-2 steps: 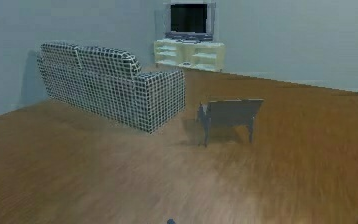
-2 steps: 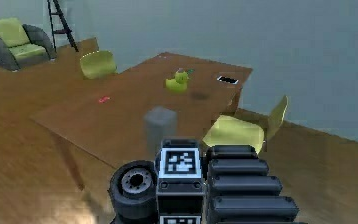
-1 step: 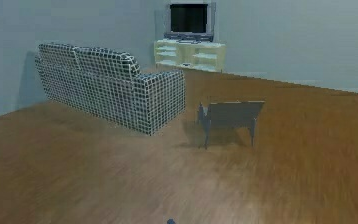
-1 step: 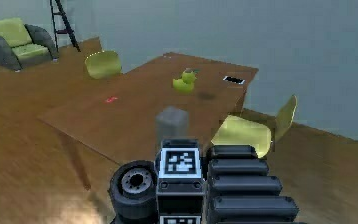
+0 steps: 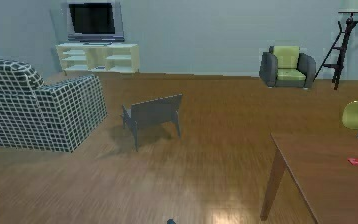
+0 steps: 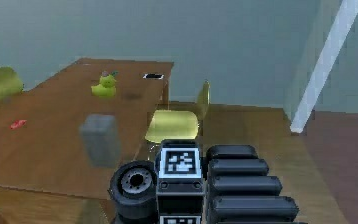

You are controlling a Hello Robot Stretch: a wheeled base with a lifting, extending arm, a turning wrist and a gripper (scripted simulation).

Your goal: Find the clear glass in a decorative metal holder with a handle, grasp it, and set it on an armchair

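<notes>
Pincer: dark round body low in the arm side view, left of the white marker on the arm. Its far end can't be made out, so cannot tell if it grasps anything. Near it a grey blob stands on the table; cannot tell whether it is the glass. Farther out on the table: green duck-like thing, dark flat item, red bit. Yellow chair at the table's edge.

Forward view: grey armchair with a green cushion by the far wall, lamp beside it. Chequered seat left, TV on white stand, grey chair mid-floor.
</notes>
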